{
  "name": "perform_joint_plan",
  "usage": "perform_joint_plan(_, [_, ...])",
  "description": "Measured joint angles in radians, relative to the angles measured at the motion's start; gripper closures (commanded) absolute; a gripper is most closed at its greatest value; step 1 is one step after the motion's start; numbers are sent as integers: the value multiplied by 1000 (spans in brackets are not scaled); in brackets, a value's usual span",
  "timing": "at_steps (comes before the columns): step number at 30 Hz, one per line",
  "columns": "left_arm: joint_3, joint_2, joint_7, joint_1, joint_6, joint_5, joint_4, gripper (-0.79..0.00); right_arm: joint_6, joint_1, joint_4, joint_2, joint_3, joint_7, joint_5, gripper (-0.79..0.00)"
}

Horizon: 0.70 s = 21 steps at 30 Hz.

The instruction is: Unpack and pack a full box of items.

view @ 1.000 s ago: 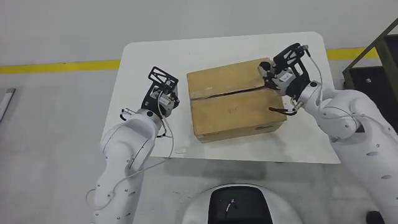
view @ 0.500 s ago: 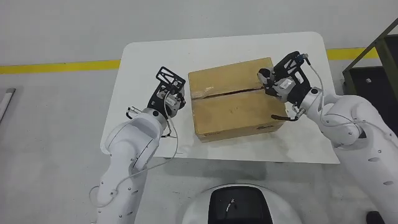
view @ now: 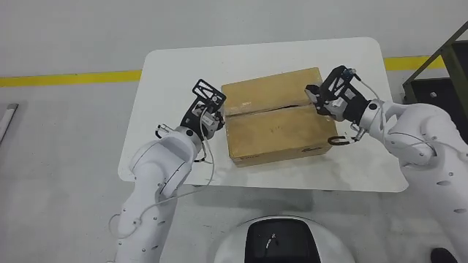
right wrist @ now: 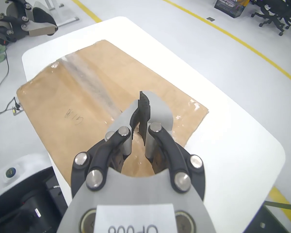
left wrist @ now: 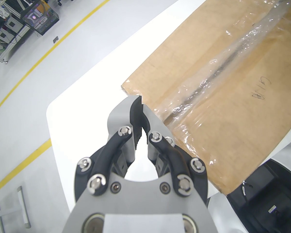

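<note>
While fingers press closed, both pairs flank box.

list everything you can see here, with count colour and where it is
box: 1, brown cardboard, middle of the table, flaps shut
tape: 1 strip, clear, along the box's top seam
table: 1, white, under the box
floor line: 1, yellow, on the grey floor beyond the table
frame: 1, dark green, on the floor to the right of the table
chairs: some, black, far off in the room
left gripper: 1, grey and black, shut, at the box's left end
right gripper: 1, grey and black, shut, over the box's right end by the seam
</note>
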State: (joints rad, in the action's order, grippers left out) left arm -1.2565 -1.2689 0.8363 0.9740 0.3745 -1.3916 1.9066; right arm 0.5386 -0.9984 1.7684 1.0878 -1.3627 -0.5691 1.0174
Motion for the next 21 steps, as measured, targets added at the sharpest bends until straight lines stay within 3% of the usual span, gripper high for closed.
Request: perform_joint_plan(21, [100, -9, 26, -40, -11, 60, -24, 0, 62, -15, 8, -16, 3, 20, 97, 0])
